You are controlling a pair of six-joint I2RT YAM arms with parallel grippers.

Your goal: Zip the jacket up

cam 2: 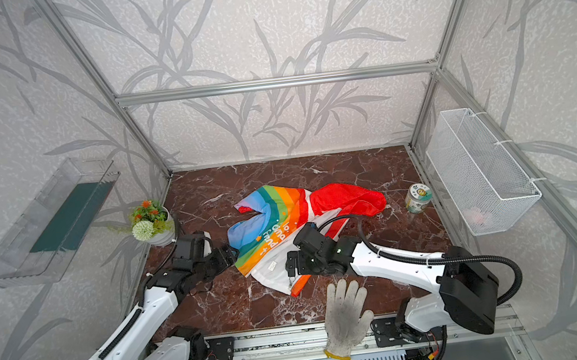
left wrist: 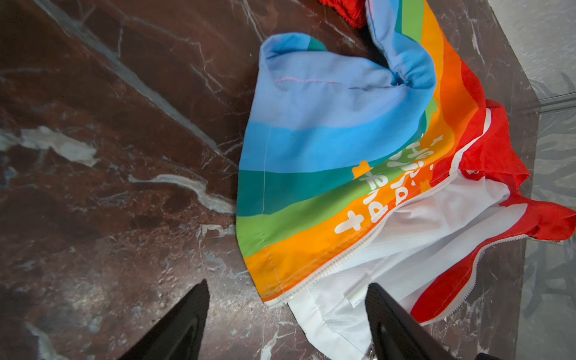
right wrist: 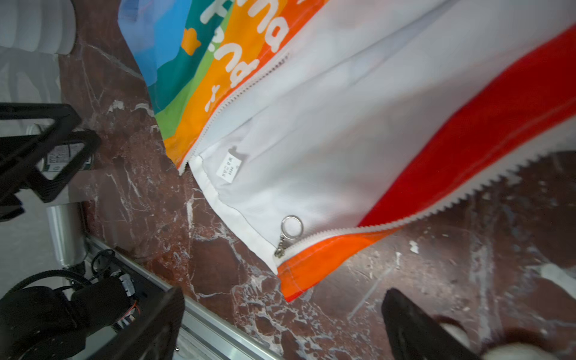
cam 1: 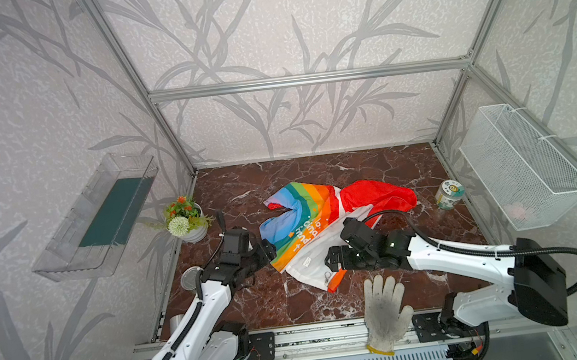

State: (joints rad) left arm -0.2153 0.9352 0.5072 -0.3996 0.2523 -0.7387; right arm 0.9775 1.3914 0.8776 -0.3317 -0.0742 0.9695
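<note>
On the polished red-brown marble bench [cam 1: 249,303], near its middle, lies the small thin child's jacket [cam 1: 306,219] with rainbow stripes and a red hood. It is unzipped, with white lining showing between the two front edges. The left gripper [left wrist: 286,283] has its black fingers spread wide, straddling the bottom corner of the rainbow front without pinching it. The right gripper [right wrist: 283,293] is spread even wider and holds nothing; the orange hem corner lies just ahead of it.

The cloth looks light, limp and slick, so I judge it will bunch and slide on the smooth stone rather than resist a pull. One side needs pinning taut while the other is worked. Good holds would be the stiffer tape of the white zipper [right wrist: 374,227] at each hem corner. Another is the small metal ring pull [right wrist: 292,226], though it lies flat on the lining and may be awkward to pinch.

Only the right wrist view shows the ring pull clearly, its slider at the foot of the red-orange front's teeth, apart from the other row. The left wrist view shows that other row's loose lower end. Both top views alone take in the whole garment and a dirty white knit glove [cam 1: 385,310] near the hem.
</note>
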